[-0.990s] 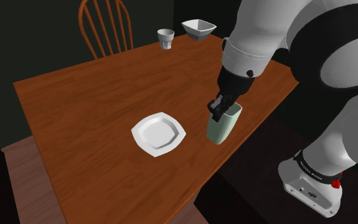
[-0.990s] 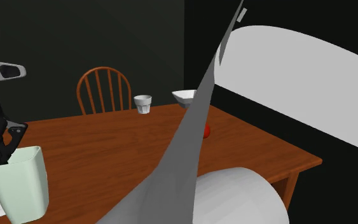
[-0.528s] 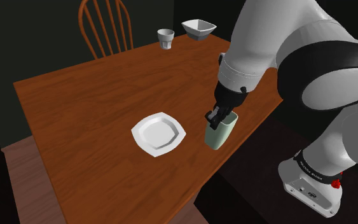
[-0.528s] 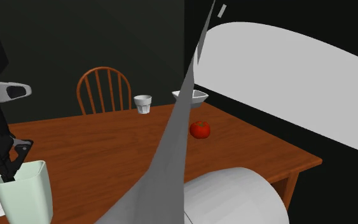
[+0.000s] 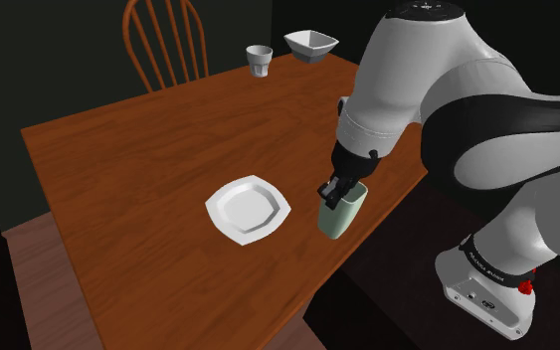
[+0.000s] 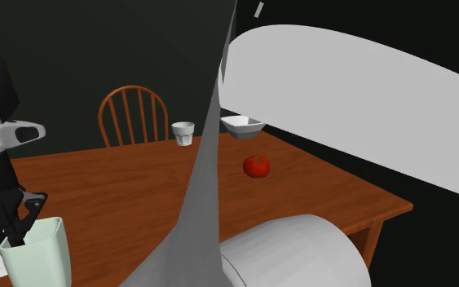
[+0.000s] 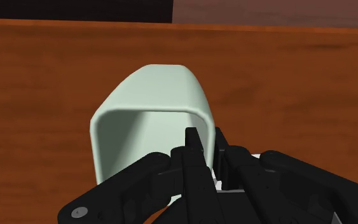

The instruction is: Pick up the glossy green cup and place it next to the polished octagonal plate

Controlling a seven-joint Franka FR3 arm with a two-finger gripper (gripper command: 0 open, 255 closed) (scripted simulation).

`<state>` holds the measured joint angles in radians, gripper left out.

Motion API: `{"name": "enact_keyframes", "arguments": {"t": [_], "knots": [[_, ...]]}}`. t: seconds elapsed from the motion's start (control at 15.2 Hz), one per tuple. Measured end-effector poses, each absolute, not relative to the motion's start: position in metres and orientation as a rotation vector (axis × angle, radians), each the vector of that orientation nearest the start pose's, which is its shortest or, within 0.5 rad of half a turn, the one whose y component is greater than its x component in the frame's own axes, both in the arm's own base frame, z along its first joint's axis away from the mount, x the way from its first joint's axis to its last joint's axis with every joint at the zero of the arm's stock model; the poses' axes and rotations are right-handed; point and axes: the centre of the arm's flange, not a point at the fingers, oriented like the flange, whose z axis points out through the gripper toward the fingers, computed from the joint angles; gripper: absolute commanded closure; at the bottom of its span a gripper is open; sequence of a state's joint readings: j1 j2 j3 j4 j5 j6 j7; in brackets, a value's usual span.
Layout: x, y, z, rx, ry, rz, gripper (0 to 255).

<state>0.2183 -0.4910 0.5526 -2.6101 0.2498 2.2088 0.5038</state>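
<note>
My gripper [image 5: 338,190] is pinched narrow on one wall of the pale green cup [image 5: 343,213], with one finger inside the rim and one outside. The cup hangs upright just beside the white octagonal plate [image 5: 249,209], apart from it, between the plate and the edge of the tabletop [image 5: 138,159]. I judge the step in hand to be the set-down. I should come straight down with the cup level, drift no further from the plate because the edge is close, let go only once the base sits flat, then lift out vertically so the inner finger does not drag the wall. I cannot tell whether the base touches the wood yet, since the cup's own body hides it from my wrist. In the second exterior view the plate beside the cup is cut off.
</note>
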Motion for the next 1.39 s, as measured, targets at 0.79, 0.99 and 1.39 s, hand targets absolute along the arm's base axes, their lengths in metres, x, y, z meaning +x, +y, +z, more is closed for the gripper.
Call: {"name": "enact_keyframes", "arguments": {"t": [0.79, 0.99, 1.39], "knots": [[0.282, 0.279, 0.408, -3.151, -0.112, -0.101, 0], [0.282, 0.279, 0.438, -3.150, -0.112, -0.102, 0], [0.281, 0.280, 0.443, -3.151, -0.112, -0.100, 0]]}}
